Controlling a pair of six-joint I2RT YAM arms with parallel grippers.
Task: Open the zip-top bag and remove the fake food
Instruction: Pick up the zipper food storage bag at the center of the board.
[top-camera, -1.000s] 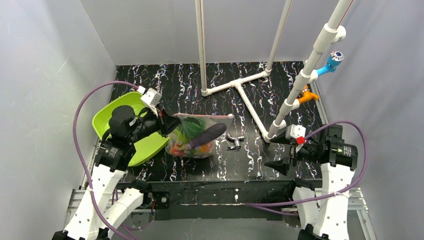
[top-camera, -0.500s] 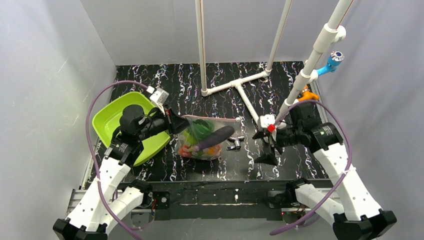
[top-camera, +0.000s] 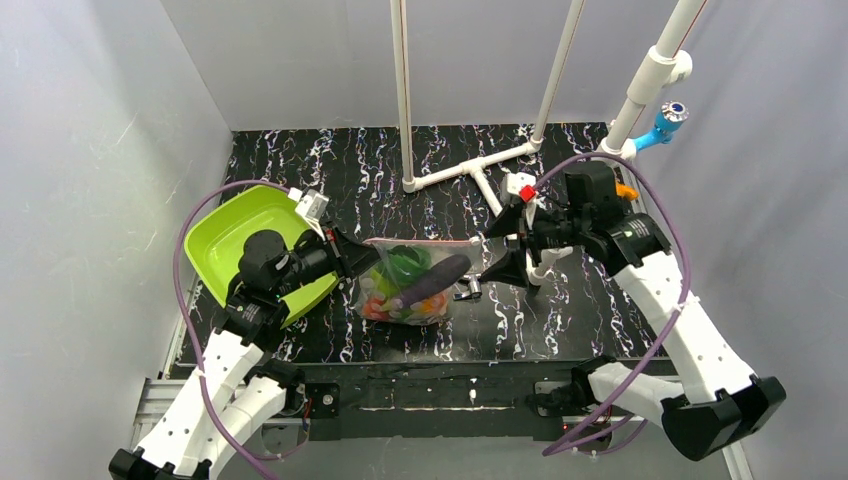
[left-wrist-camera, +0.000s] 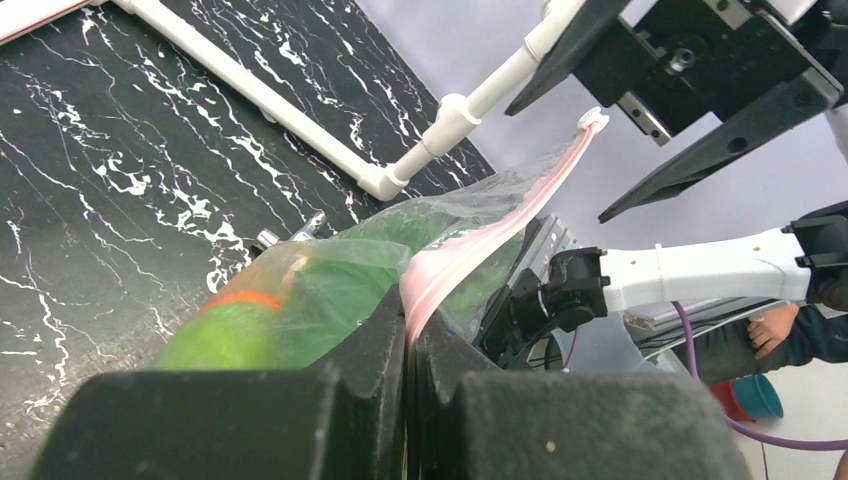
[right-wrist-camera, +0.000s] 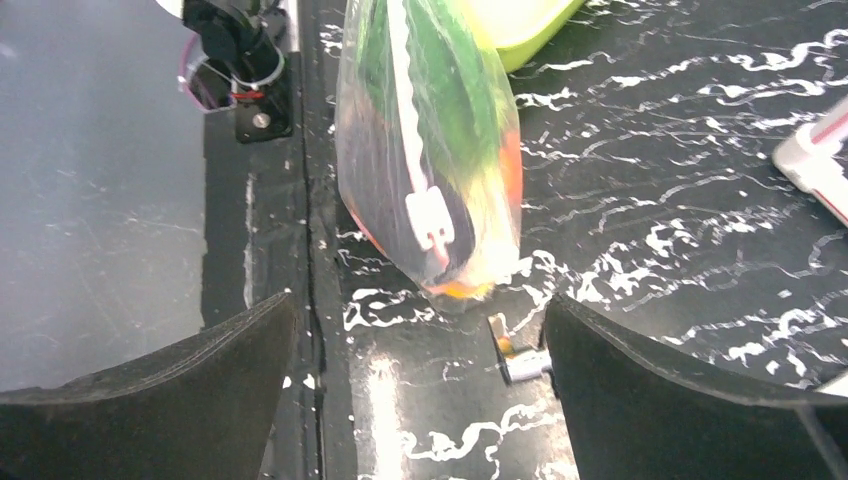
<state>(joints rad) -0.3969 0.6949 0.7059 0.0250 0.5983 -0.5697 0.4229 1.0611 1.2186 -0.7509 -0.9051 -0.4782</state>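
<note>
The zip-top bag (top-camera: 420, 300) hangs upright over the dark table, its pinkish zip strip (left-wrist-camera: 490, 225) stretched taut. My left gripper (top-camera: 358, 262) is shut on the strip's left end (left-wrist-camera: 410, 320). Through the plastic I see the fake food: a purple eggplant (top-camera: 432, 279), leafy green (top-camera: 400, 262) and orange and red pieces (top-camera: 385, 300). My right gripper (top-camera: 500, 245) stands open just off the bag's right end, nothing between its fingers. In the right wrist view the bag (right-wrist-camera: 440, 150) and its white slider (right-wrist-camera: 430, 225) lie ahead of the open jaws (right-wrist-camera: 420, 390).
A lime-green tray (top-camera: 225, 245) sits behind my left arm. A small metal fitting (top-camera: 468, 290) lies on the table right of the bag, under my right gripper (right-wrist-camera: 520, 360). A white pipe frame (top-camera: 480, 170) stands behind the bag.
My right arm has swung from the near right of the table up and left to the bag's right end, still open. The left gripper and bag shifted slightly right.
</note>
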